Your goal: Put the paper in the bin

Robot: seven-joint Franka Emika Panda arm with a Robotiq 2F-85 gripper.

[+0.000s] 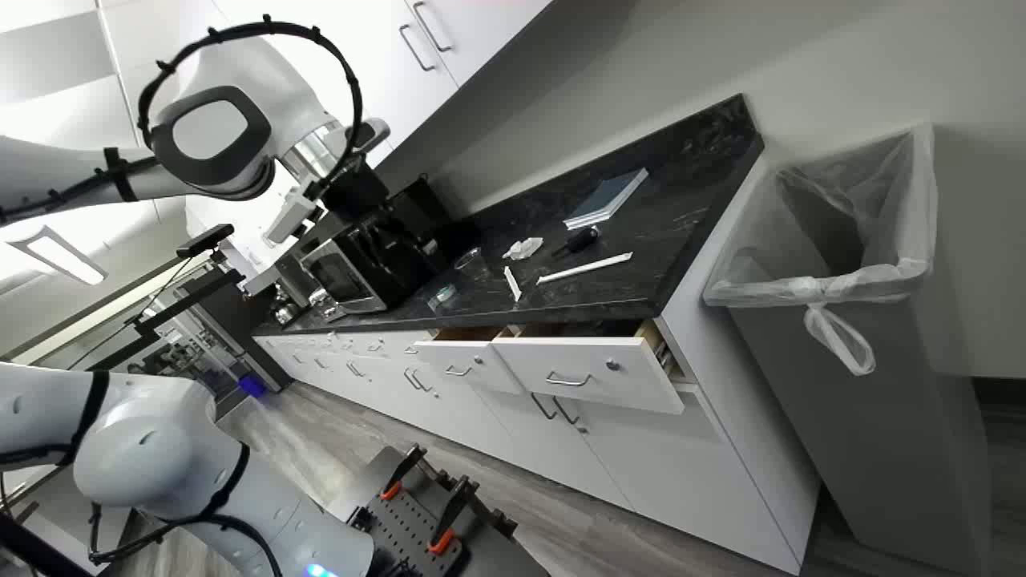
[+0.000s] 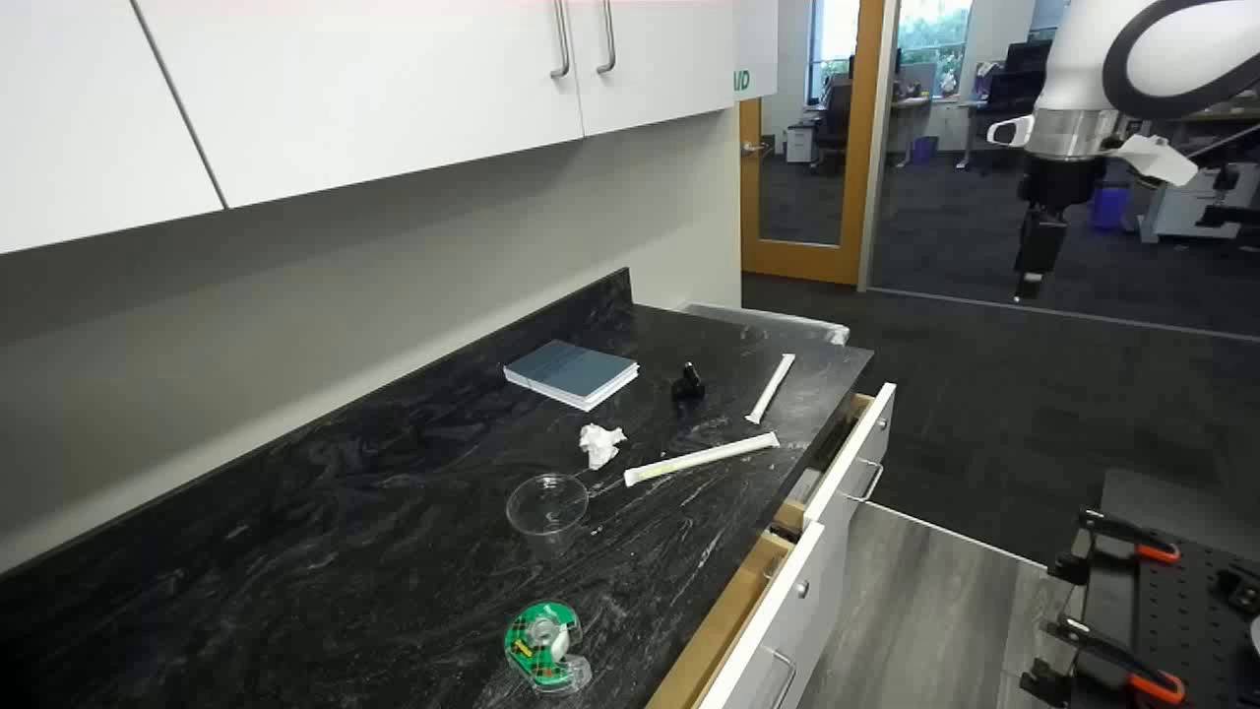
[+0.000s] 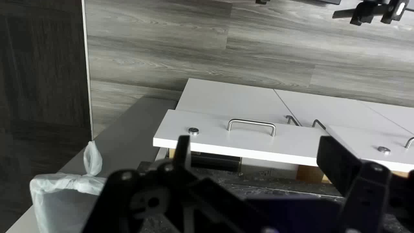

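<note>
A crumpled white paper (image 1: 523,248) lies on the dark countertop; it also shows in an exterior view (image 2: 600,446) beside a clear cup. It is out of the wrist view. The tall grey bin (image 1: 850,401) with a white bag over its rim stands at the counter's end. The counter hides most of it in an exterior view (image 2: 783,320), and its bagged rim shows at lower left in the wrist view (image 3: 69,183). My gripper (image 3: 254,139) is open and empty, its fingers wide apart. It hangs in the air, well away from the paper, in an exterior view (image 2: 1029,281).
Two white paper-wrapped sticks (image 2: 702,460) (image 2: 771,389), a book stack (image 2: 571,374), a small black object (image 2: 688,384), the clear cup (image 2: 547,507) and a green tape dispenser (image 2: 544,645) lie on the counter. Two drawers (image 1: 589,369) (image 1: 465,361) stand open below its edge. Cabinets (image 2: 394,79) hang above.
</note>
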